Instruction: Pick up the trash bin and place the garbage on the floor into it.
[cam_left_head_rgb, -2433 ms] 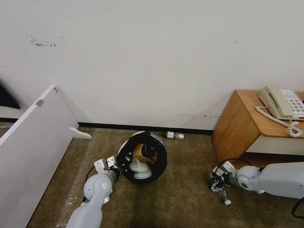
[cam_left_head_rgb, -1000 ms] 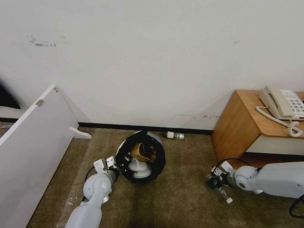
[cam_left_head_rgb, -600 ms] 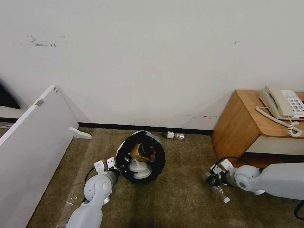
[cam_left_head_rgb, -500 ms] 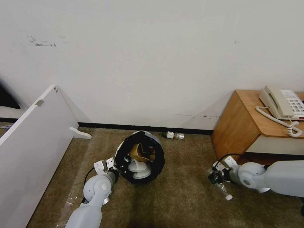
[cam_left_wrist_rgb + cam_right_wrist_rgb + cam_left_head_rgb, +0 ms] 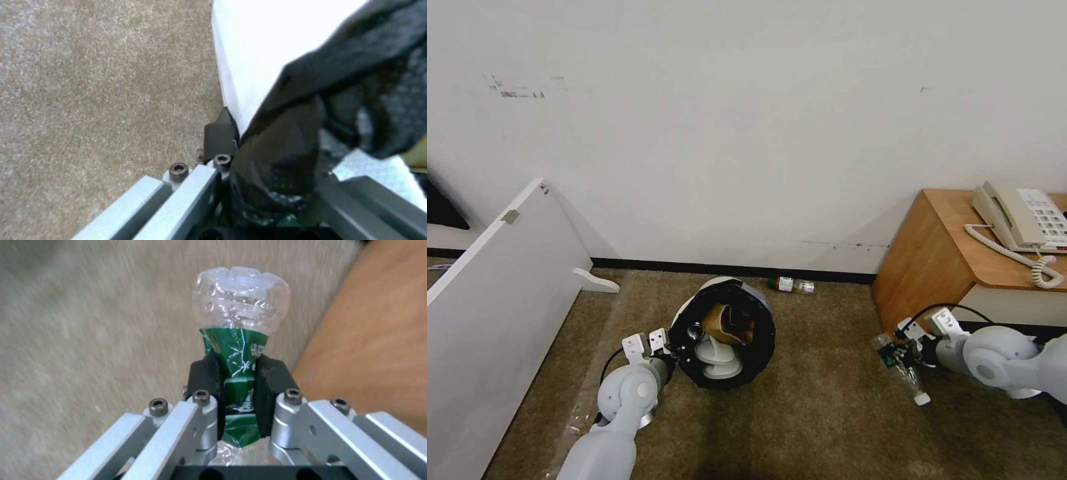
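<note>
The trash bin (image 5: 760,353), white with a black bag over its rim, is tilted with its mouth toward me. Inside lie a brown paper bag (image 5: 724,323), white slippers (image 5: 717,357) and a can (image 5: 695,331). My left gripper (image 5: 668,348) is shut on the bin's left rim; the left wrist view shows this gripper (image 5: 273,166) pinching the black bag against the white wall (image 5: 267,50). My right gripper (image 5: 904,357) holds a crushed clear bottle (image 5: 912,381) with a green label well above the floor (image 5: 814,413), beside the cabinet. In the right wrist view that gripper (image 5: 236,396) is shut on the bottle (image 5: 242,296). Another bottle (image 5: 791,285) lies by the baseboard.
A wooden cabinet (image 5: 934,267) with a beige telephone (image 5: 1020,217) stands at the right, close to my right arm. A white panel (image 5: 500,293) leans at the left. The wall closes off the far side. Open carpet lies between the bin and the cabinet.
My right gripper has lifted the green-labelled bottle off the carpet. The bin in my left gripper has barely shifted.
</note>
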